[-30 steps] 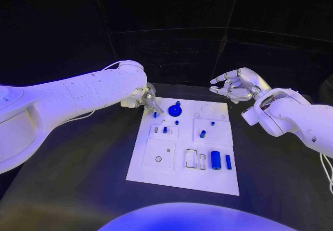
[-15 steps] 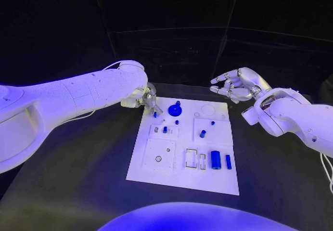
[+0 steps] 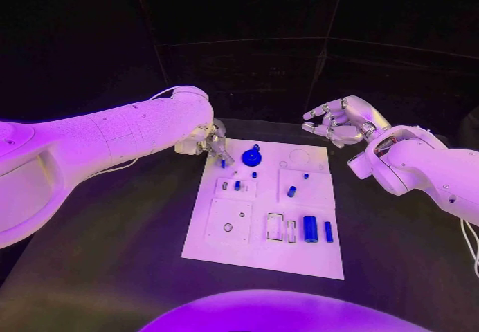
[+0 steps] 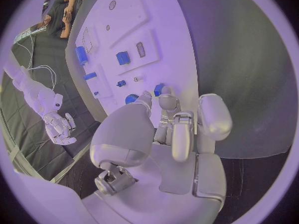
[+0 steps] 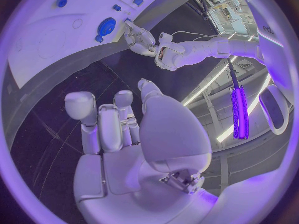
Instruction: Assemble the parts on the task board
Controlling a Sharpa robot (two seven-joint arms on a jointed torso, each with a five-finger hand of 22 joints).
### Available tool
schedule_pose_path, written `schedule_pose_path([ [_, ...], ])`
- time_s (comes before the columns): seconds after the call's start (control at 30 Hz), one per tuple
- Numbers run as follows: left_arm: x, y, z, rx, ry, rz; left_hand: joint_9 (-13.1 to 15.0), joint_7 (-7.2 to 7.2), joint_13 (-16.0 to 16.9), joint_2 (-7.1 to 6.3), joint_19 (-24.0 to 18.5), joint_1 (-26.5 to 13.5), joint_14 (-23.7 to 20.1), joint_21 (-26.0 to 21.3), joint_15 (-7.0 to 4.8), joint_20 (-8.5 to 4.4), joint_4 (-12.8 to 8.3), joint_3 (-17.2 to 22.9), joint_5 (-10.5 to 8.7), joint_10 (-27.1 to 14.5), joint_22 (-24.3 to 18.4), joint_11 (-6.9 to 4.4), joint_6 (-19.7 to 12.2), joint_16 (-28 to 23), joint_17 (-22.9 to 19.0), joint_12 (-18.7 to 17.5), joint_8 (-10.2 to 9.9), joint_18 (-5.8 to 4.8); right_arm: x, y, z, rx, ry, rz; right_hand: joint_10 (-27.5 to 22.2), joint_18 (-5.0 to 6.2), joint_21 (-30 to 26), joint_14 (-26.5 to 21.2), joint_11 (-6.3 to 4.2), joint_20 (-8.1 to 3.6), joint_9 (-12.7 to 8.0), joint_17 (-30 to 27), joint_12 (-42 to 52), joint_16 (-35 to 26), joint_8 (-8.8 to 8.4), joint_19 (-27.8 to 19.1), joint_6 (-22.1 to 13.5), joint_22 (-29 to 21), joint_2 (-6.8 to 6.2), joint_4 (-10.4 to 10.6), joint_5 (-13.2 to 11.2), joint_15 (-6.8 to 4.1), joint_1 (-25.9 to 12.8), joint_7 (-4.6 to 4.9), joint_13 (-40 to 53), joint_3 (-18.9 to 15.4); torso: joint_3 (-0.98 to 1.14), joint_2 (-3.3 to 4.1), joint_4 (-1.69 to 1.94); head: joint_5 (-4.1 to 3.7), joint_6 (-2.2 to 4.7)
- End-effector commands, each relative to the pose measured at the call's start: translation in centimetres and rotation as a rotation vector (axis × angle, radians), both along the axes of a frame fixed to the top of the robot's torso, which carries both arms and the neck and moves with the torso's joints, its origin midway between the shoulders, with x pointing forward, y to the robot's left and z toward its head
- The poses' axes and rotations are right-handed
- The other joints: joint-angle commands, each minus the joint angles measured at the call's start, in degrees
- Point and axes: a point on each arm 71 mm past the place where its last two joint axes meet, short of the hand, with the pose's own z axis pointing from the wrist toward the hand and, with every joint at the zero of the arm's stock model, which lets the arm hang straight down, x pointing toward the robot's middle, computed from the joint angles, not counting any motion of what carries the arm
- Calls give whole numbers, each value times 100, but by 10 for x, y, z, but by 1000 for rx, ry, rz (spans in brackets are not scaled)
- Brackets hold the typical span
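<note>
Right now the left hand (image 3: 207, 142) is down at the far corner of the task board (image 3: 239, 249), the white plate lying on the black table (image 3: 120, 235). Its fingers (image 4: 167, 102) are bunched close together, with the tips reaching down to the board beside a small blue part (image 3: 223, 164). From the left wrist view that blue part (image 4: 159, 89) sits just past the fingertips, but I cannot tell whether it is actually pinched or only touched.

Just beyond that hand, toward the board's middle, stands a round blue disc part (image 3: 252, 158) with a little knob on its far side. Further along the board from the left hand come two small blue pegs (image 3: 237, 185) on a raised square plate, another short blue peg (image 3: 291, 193), and nearest the robot a thick blue cylinder (image 3: 311, 229) with a slimmer blue bar (image 3: 329, 232) next to it.

The right hand (image 3: 339, 122) hangs in the air past the board's other far corner, well apart from the plate and touching nothing. Its fingers are loosely curled but spread from one another, with nothing between them; the right wrist view shows the palm (image 5: 124, 149) bare and the board's rim (image 5: 37, 50) lying off beyond the fingertips, with the blue disc part (image 5: 106, 26) on it near the left hand (image 5: 140, 37).
</note>
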Motion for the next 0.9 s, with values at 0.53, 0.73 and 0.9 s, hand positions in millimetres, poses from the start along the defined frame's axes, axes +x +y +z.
schedule_pose_path([
  [0.53, 0, -3, 1, -43, 2, 9, -88, -52, -81, 434, 41, 1182, 586, 38, -107, -50, -936, 1108, -3, -67, 49, -67, -160, 28, 1485, -65, -63, -37, 0, 1, 2, 5, -5, 10, -32, 31, -39, 206, 6, -27, -5, 4, 23, -34, 37, 4, -14, -6, 42, 19, 33, -51, -6, -28, -4, -6, -1, -1, 0, 6, -37],
  [0.73, -1, -2, 2, -83, -16, 23, -96, 5, -132, 34, 38, 752, 583, 36, -51, -11, -1148, 2356, -19, -11, 82, -19, -146, 22, 1474, -100, 3, -39, 0, 1, 2, 5, -4, 10, -28, 29, -37, 207, 6, -27, -5, 9, 32, -31, 40, 7, -14, 1, 43, 15, 51, -51, 3, -28, 3, 0, -2, -3, 2, 0, -40],
  [0.9, -6, 1, 5, -124, -35, 41, -57, -2, -120, -254, 46, 423, 583, 40, -55, -8, -1291, 3094, -18, 51, 110, -10, -154, 22, 1475, -74, 107, -42, 0, 0, 2, 4, -4, 8, -32, 30, -38, 206, 7, -28, -5, 2, 25, -37, 42, 7, -14, 0, 39, 22, 41, -51, -7, -27, -6, -6, 1, -7, 12, -8, -42],
])
